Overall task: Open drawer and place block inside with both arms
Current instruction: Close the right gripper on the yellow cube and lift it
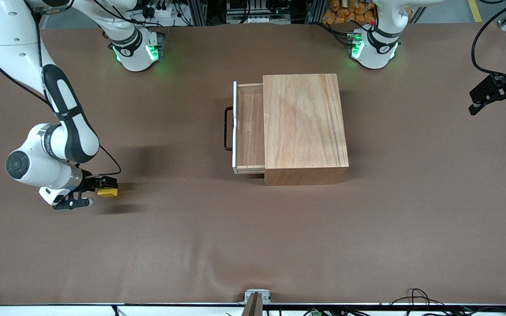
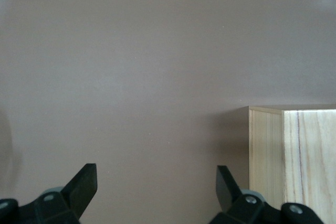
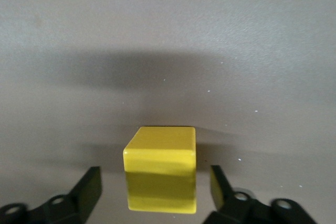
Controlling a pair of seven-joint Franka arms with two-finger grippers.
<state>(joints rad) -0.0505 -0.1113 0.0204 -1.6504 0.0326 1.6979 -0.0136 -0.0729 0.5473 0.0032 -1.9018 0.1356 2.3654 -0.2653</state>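
The yellow block (image 1: 107, 192) rests on the brown table toward the right arm's end. My right gripper (image 1: 97, 192) is low around it. In the right wrist view the block (image 3: 160, 174) sits between the fingers (image 3: 90, 187) with a gap on each side, so the gripper (image 3: 155, 184) is open and not touching it. The drawer (image 1: 249, 127) is pulled out of the wooden box (image 1: 303, 127), its black handle (image 1: 228, 128) facing the right arm's end, its tray bare. My left gripper (image 1: 499, 98) waits open above the table at the left arm's end, also (image 2: 156, 187).
The wooden box (image 2: 294, 156) shows at the edge of the left wrist view. Both green-lit arm bases (image 1: 136, 52) stand along the table's edge farthest from the front camera. Cables lie along the edge nearest that camera.
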